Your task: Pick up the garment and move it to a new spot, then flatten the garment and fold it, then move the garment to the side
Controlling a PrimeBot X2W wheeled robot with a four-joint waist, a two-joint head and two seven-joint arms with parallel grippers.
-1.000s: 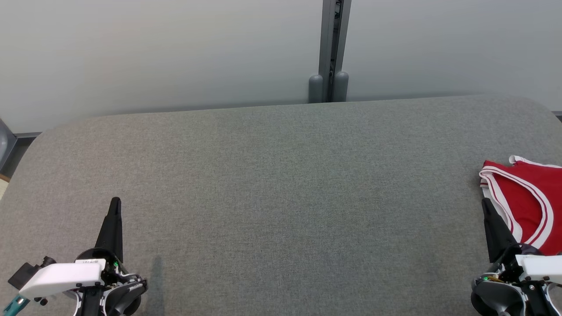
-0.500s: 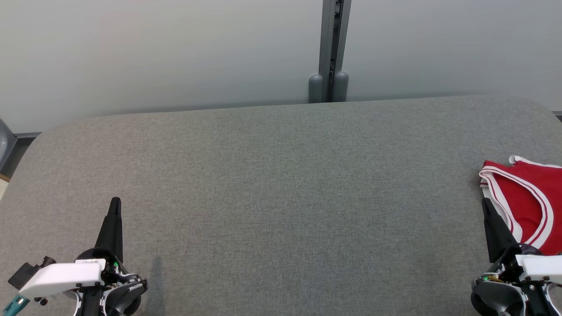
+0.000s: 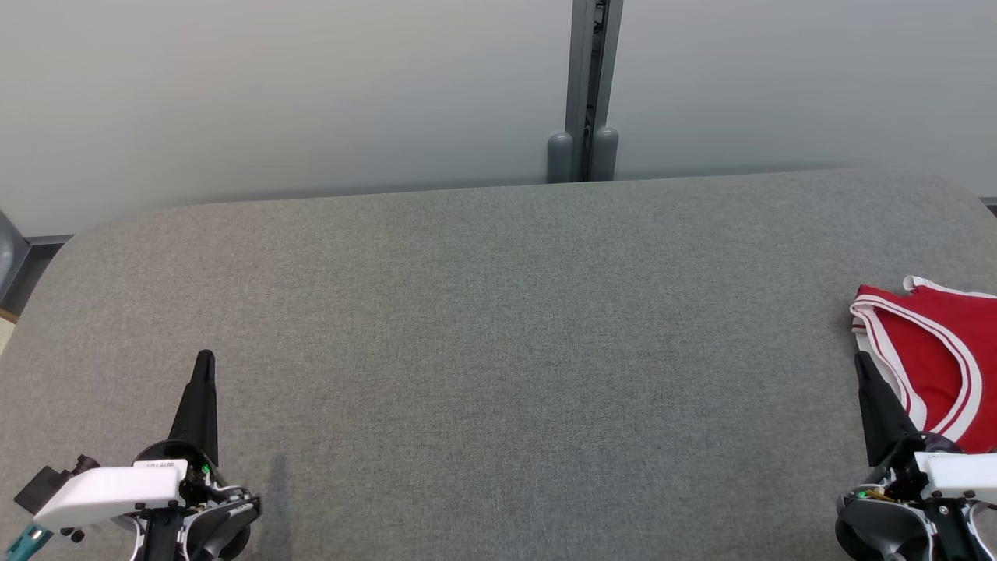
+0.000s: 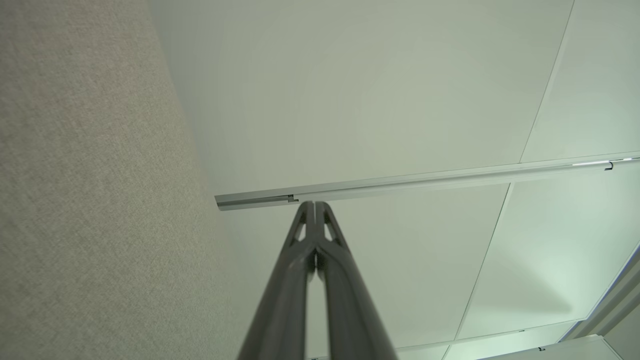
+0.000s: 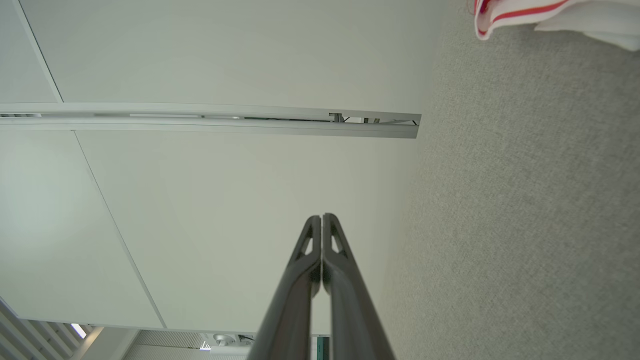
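The garment (image 3: 931, 351), red cloth with white bands and thin red stripes, lies on the grey padded table (image 3: 498, 327) at the far right, cut off by the head view's edge. A white fold of the garment (image 5: 555, 15) with a red stripe shows at the top right of the right wrist view. My right gripper (image 3: 860, 360) is shut and empty, its tip just left of the cloth's near corner. My left gripper (image 3: 204, 358) is shut and empty at the lower left, far from the cloth. Both wrist views show the left gripper (image 4: 314, 205) and the right gripper (image 5: 321, 217) with fingers pressed together.
A pale wall with a grey vertical post (image 3: 584, 86) runs behind the table's far edge. The table's rounded left corner (image 3: 47, 257) drops off beside a dark object. Broad grey surface lies between my two grippers.
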